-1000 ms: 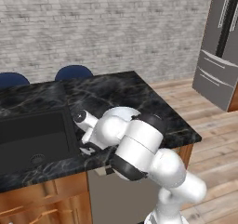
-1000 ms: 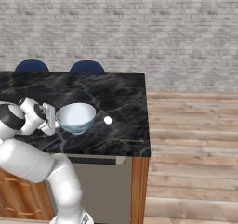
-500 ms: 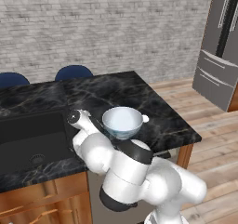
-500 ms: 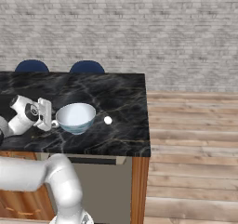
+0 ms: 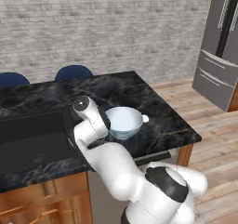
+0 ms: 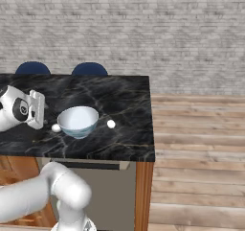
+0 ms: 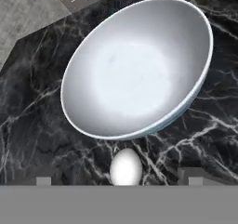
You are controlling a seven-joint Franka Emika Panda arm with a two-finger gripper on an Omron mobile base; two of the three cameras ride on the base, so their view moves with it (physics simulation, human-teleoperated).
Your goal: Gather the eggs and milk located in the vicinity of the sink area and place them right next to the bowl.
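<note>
The deep white bowl (image 6: 78,121) (image 5: 123,121) (image 7: 135,69) with a pale blue outside stands on the black marble counter. One small white egg (image 6: 111,123) (image 5: 145,118) lies just right of it. A second egg (image 6: 56,128) (image 7: 125,167) rests on the marble close to the bowl's left side. My gripper (image 7: 119,181) (image 6: 45,122) hovers over this second egg. It is open, and its fingertips (image 7: 44,181) stand wide apart on either side without touching the egg. The black sink (image 5: 32,141) lies left of the arm. The milk carton is out of view.
The counter's right edge (image 6: 149,115) drops to a wooden floor. Two blue chair backs (image 6: 89,69) stand behind the counter. A steel fridge (image 5: 218,46) is far to the right. My own arm (image 5: 111,162) crosses the counter's front edge beside the sink.
The arm's elbow has swung low, uncovering the bowl in the left base view. The hand stayed left of the bowl, and a second egg now shows on the counter beneath it.
</note>
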